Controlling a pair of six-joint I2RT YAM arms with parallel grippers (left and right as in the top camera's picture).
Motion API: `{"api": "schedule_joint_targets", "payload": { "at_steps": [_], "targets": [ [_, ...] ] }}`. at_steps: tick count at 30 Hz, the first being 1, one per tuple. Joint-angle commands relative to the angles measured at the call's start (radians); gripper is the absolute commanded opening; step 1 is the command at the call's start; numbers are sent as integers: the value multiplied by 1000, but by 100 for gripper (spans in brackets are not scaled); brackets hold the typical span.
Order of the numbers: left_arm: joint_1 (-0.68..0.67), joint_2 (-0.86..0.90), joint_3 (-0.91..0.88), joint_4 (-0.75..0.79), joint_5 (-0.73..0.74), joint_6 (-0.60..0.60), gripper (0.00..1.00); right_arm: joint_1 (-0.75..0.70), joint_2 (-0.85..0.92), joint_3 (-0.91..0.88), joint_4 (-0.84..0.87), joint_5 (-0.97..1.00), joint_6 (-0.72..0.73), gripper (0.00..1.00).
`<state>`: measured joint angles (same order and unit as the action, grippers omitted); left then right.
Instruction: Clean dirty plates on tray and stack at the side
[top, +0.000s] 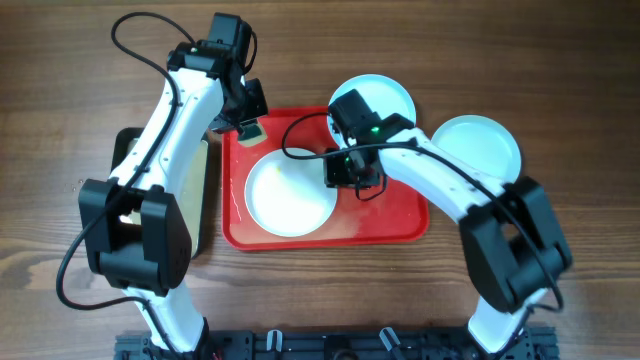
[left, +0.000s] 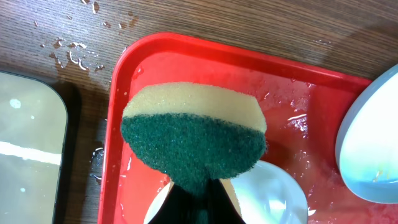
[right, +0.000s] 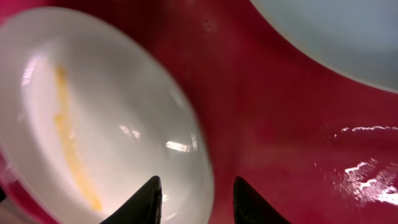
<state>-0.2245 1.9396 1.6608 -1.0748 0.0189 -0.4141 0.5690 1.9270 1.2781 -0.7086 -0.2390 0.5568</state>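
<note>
The red tray (top: 395, 215) holds a white plate (top: 290, 192) with a yellow streak (right: 68, 137) of dirt. One light-blue plate (top: 385, 95) lies at the tray's back edge. Another light-blue plate (top: 478, 145) lies on the table to the right. My left gripper (top: 248, 128) is shut on a yellow-and-green sponge (left: 193, 134) above the tray's back left corner (left: 186, 62). My right gripper (top: 345, 170) is open, and its fingers (right: 199, 202) straddle the white plate's right rim (right: 93, 112).
A black-rimmed tray with a beige inside (top: 205, 195) lies left of the red tray, also in the left wrist view (left: 31, 130). Water drops lie on the wood (left: 68, 53) behind it. The red tray's floor is wet (right: 354, 180).
</note>
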Motion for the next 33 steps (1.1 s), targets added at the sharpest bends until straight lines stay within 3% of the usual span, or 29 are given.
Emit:
{"api": "schedule_joint_targets", "payload": {
  "at_steps": [1,4,6,12,17,23,26,28,29,31,33],
  "targets": [
    [-1,8,-8,6,-18,-13,4,13,72,-10,16,-10,23,36],
    [-1,8,-8,5,-18,-12,4,13,77,-10,43,-9,35,21],
    [-1,8,-8,5,-17,-13,4,13,80,-11,77,-5,57,4],
    [-2,8,-8,-33,-17,-9,4,13,161,-11,193,-37,147,4],
    [-4,8,-48,-95,9,175,4,12,162,-10,210,-71,90,4],
    [-38,8,-407,199,44,325,4,8,162,-10,218,-92,71,4],
    [-83,8,-575,393,43,332,4,8,162,-10,219,-92,70,4],
    [-121,8,-628,432,55,332,4,8,162,-10,219,-93,71,4],
    [-138,7,-628,421,93,333,4,8,162,-10,219,-93,71,4],
    [-175,-2,-619,416,363,421,4,8,162,-10,219,-92,71,4],
    [-177,-3,-606,417,479,446,4,8,162,-10,219,-92,71,4]
  ]
}}
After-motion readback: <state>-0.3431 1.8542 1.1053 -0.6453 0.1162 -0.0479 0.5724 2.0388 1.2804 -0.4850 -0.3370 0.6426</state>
